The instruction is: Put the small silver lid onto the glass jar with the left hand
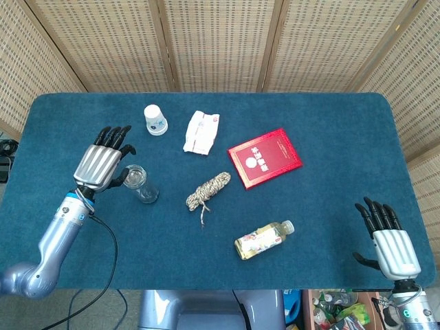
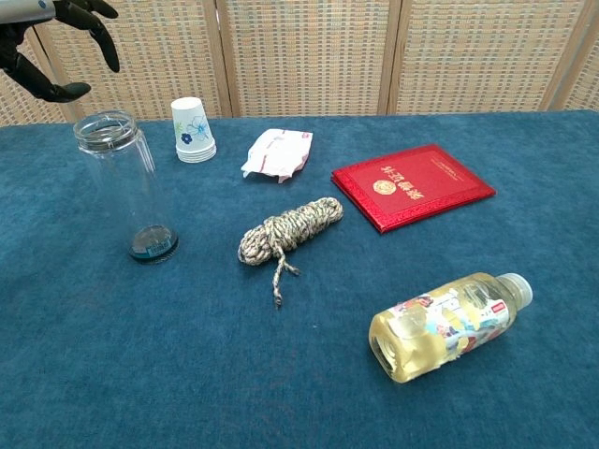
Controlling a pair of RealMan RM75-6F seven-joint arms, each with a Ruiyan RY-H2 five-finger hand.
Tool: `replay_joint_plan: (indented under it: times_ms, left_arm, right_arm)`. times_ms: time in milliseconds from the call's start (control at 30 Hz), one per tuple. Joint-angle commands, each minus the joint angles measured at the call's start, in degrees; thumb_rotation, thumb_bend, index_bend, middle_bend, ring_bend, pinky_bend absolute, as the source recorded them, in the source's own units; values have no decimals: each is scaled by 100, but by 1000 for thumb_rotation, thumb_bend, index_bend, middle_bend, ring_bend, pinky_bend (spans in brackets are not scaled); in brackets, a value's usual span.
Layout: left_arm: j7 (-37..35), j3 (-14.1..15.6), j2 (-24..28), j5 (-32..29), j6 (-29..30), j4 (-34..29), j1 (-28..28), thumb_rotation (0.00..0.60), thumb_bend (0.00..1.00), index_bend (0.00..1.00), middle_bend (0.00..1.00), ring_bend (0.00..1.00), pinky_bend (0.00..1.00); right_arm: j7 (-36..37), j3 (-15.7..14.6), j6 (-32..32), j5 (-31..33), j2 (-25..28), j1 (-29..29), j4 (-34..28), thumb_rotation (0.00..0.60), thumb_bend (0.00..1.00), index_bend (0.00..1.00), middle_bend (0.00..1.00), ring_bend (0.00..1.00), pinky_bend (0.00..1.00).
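Observation:
The tall glass jar (image 2: pixel 126 192) stands upright at the table's left, also visible from above in the head view (image 1: pixel 141 185). A small silver lid (image 1: pixel 134 175) appears to lie on its mouth (image 2: pixel 105 125). My left hand (image 1: pixel 103 162) hovers just left of the jar's top with its fingers spread, holding nothing and clear of the jar. In the chest view the left hand (image 2: pixel 51 42) shows at the top left corner, above the jar. My right hand (image 1: pixel 386 237) rests open at the table's front right edge, far from the jar.
A paper cup (image 2: pixel 192 130) stands behind the jar. A white packet (image 2: pixel 277 152), a red booklet (image 2: pixel 412 184) and a coiled rope (image 2: pixel 285 229) lie mid-table. A drink bottle (image 2: pixel 449 323) lies on its side toward the front.

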Motion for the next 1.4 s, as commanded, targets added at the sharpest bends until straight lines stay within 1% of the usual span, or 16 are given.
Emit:
replay_joint_plan:
  times_ms: [33,167,267,333,400,500,567,633,767,833,933,1133,1333,1400]
  left_arm:
    - [-289,8,115,276,219,-139,210,600,453,311,0,0,0]
    - [-587,144,199,744,520,-259,513,600,454,271,0,0,0]
    - [-655,258,191,1050,781,-255,712,600,453,181,0,0,0]
    - [-709,492,117,1496,1241,-245,1055,600,453,126,0,0,0]
    - [-809,669,-4,1892,1594,-171,1327,600,452,101,0,0,0]
    - [-919,837,-104,2207,1860,-88,1571,600,450,83,0,0,0]
    - [-993,1011,-206,2480,2119,45,1826,600,445,71,0,0,0]
    - [-918,1255,-306,2676,2387,225,2146,600,426,38,0,0,0]
    - [-846,1515,-453,2944,2752,482,2605,600,380,0,0,0,0]
    - [-861,1577,-469,3024,2887,555,2772,600,340,0,0,0,0]
    - [-846,1655,-450,3084,3061,650,3028,600,305,0,0,0,0]
    - [-978,1744,-398,3119,3189,843,3396,600,301,0,0,0,0]
    - [-1069,1738,-479,3119,3126,1185,3603,600,299,0,0,0,0]
    - [-1111,1690,-491,3079,3105,1260,3645,600,300,0,0,0,0]
  right_arm:
    - [3,5,14,-4,3,-3,-1,600,19,81,0,0,46]
    - [8,10,42,-16,2,-12,1,600,19,81,0,0,45]
    - [16,17,63,-21,-2,-17,11,600,19,81,0,0,45]
    - [33,45,124,-26,-21,-29,34,600,19,81,0,0,45]
    - [42,58,171,-39,-38,-42,56,600,20,81,0,0,45]
    - [45,67,215,-57,-43,-54,65,600,19,81,0,0,45]
    - [51,77,257,-76,-48,-64,66,600,19,81,0,0,45]
    - [53,89,311,-98,-51,-79,70,600,20,81,0,0,42]
    - [56,115,410,-137,-72,-103,87,600,19,81,0,0,35]
    - [60,126,453,-156,-78,-114,89,600,19,81,0,0,22]
    - [65,139,506,-179,-78,-129,83,600,19,81,0,0,19]
    - [24,138,534,-211,-83,-140,62,600,20,81,0,0,18]
    - [-28,142,528,-205,-88,-143,48,600,19,81,0,0,18]
    - [-30,145,521,-192,-91,-143,54,600,19,81,0,0,18]
